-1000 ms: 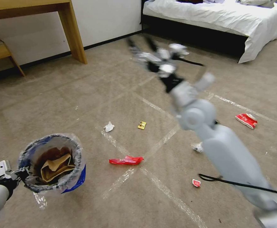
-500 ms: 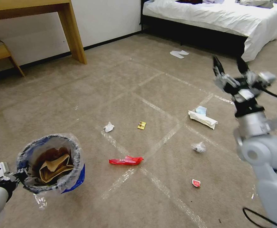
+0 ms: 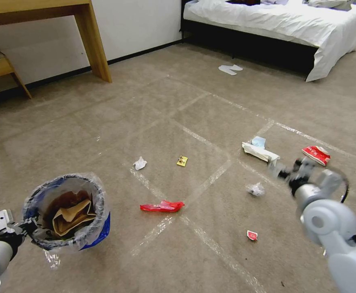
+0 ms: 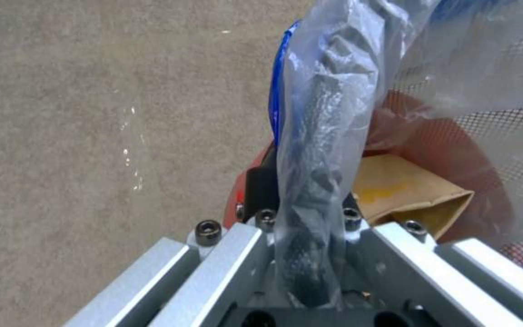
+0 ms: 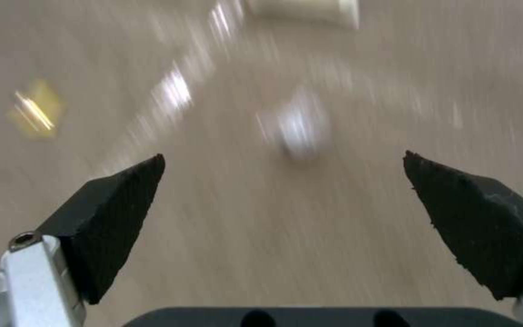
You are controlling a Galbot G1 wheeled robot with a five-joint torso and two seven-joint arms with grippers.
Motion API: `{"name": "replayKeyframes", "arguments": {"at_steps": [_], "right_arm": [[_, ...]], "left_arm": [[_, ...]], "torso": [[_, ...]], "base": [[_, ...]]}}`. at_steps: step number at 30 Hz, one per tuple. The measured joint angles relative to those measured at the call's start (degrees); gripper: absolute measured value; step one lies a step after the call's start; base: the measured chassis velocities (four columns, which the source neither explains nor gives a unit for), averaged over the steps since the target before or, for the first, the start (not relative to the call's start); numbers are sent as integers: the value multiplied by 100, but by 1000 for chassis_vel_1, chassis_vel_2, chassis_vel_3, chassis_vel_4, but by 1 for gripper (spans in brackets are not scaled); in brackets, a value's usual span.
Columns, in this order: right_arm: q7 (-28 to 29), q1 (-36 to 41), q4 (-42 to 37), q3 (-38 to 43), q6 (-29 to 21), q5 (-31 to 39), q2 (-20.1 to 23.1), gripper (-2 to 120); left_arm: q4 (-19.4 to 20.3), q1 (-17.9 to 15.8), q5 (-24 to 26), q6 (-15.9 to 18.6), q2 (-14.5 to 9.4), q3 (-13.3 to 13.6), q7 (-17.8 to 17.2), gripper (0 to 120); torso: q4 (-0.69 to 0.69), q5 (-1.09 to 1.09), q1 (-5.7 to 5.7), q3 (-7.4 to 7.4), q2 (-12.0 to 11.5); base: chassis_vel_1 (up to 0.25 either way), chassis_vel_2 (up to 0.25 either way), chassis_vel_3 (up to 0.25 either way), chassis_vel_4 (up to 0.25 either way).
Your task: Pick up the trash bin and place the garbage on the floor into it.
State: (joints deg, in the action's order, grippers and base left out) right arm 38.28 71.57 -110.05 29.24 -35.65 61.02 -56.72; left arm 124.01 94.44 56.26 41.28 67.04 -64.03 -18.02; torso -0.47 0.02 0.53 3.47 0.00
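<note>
Fingers (image 5: 116, 227) of the right gripper (image 5: 286, 159) spread wide, empty, now dropped low at the right of the head view (image 3: 286, 173), down from high in the upper right half a second ago and from the upper middle a second ago. Aimed at a small crumpled clear-white wad (image 3: 255, 189) on the beige carpet (image 3: 165, 110), just beside a white packet under a pale blue mask (image 3: 260, 151). Left gripper (image 4: 310, 213) clamped on the rim of the small round blue bin with crinkly clear liner (image 3: 66, 209), lower left, unmoved, brown paper bag (image 3: 73, 215) inside. Judged: reach for the next piece under way; red wrapper strip (image 3: 162, 206), white tissue (image 3: 140, 163), yellow wrapper (image 3: 182, 161), red-white packet (image 3: 316, 155) not yet collected.
</note>
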Motion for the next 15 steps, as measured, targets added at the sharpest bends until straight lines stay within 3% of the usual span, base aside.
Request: {"name": "replayKeyframes", "arguments": {"at_steps": [6, 15], "right_arm": [[602, 276, 585, -432, -620, 97, -148, 100], [787, 316, 1027, -562, -718, 130, -260, 100]], "left_arm": [[-10, 16, -30, -12, 47, -10, 1, 0], [-45, -13, -88, -19, 84, 16, 21, 0]], "torso": [[0, -2, 0, 0, 0], [0, -3, 0, 0, 0]], "base": [[0, 0, 0, 0], [0, 0, 0, 0]]}}
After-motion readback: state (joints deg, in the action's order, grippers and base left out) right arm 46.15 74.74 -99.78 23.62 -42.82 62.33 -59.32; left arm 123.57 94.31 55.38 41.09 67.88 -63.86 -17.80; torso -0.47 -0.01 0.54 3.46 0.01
